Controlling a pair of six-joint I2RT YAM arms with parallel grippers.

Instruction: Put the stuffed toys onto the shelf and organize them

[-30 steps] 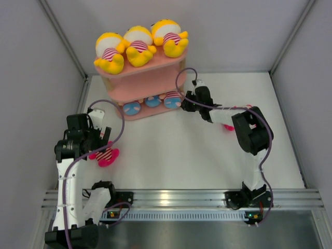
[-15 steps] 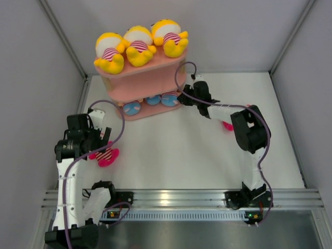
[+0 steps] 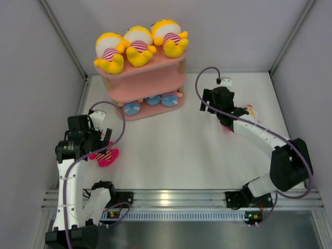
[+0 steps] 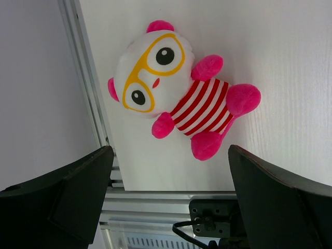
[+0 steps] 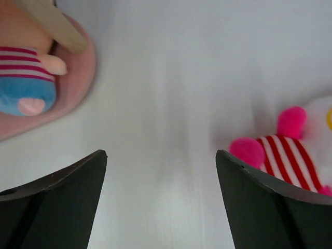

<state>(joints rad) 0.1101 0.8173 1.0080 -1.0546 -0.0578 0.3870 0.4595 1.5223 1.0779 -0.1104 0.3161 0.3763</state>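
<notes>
The pink shelf (image 3: 148, 88) stands at the back left. Three yellow stuffed toys (image 3: 139, 45) sit on its top board. Three blue-bottomed ones (image 3: 152, 100) lie on the bottom board, and the right wrist view catches one of them (image 5: 26, 83) beside a wooden upright (image 5: 57, 23). My right gripper (image 3: 206, 101) (image 5: 161, 153) hangs open and empty to the right of the shelf. A pink-limbed toy (image 5: 290, 150) (image 3: 228, 127) lies by it, partly under the arm. My left gripper (image 3: 102, 137) (image 4: 170, 151) is open above another pink-limbed toy (image 4: 176, 98) (image 3: 106, 155) on the table.
Grey walls close in the table on the left, the right and the back. An aluminium rail (image 3: 176, 197) runs along the front edge, in front of the left-hand toy. The shelf's bottom board (image 5: 78, 104) juts towards my right gripper.
My right gripper has opened and drawn back to the right, away from the shelf, leaving a blue-bottomed toy on the bottom board. The left arm has not moved.
</notes>
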